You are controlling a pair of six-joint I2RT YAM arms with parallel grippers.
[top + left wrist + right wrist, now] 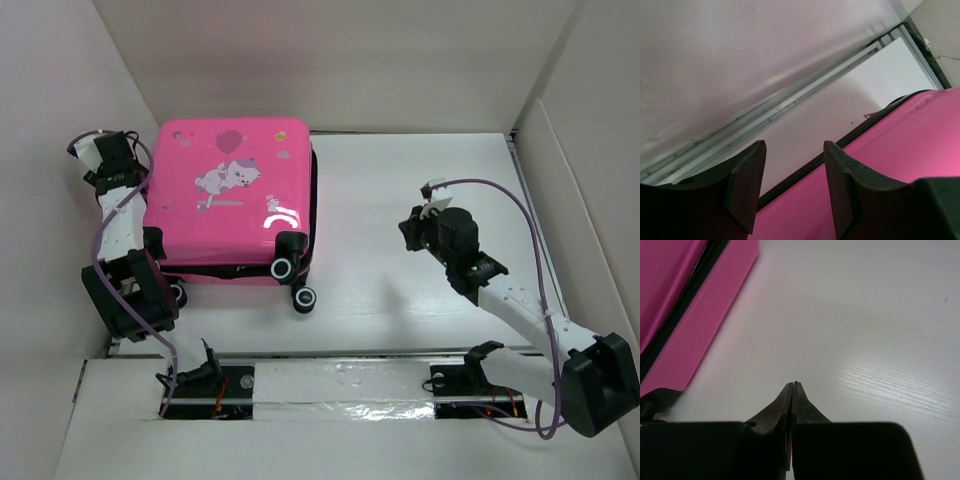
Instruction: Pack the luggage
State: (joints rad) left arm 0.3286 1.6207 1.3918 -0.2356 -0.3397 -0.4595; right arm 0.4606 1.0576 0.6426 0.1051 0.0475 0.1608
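Pink luggage (235,200) just beside released left fingers (747,185); right fingers (785,407) clenched empty, apart.

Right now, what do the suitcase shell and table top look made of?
Luggage: likely hard moulded plastic, glossy; a sharp white glare sits on its pink shell. Table: probably white laminate, matte; faint wood-grain streaks show.

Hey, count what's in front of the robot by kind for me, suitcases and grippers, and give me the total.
Suitcases: 1, the pink luggage
Grippers: 2, the left gripper and the right gripper
Total: 3
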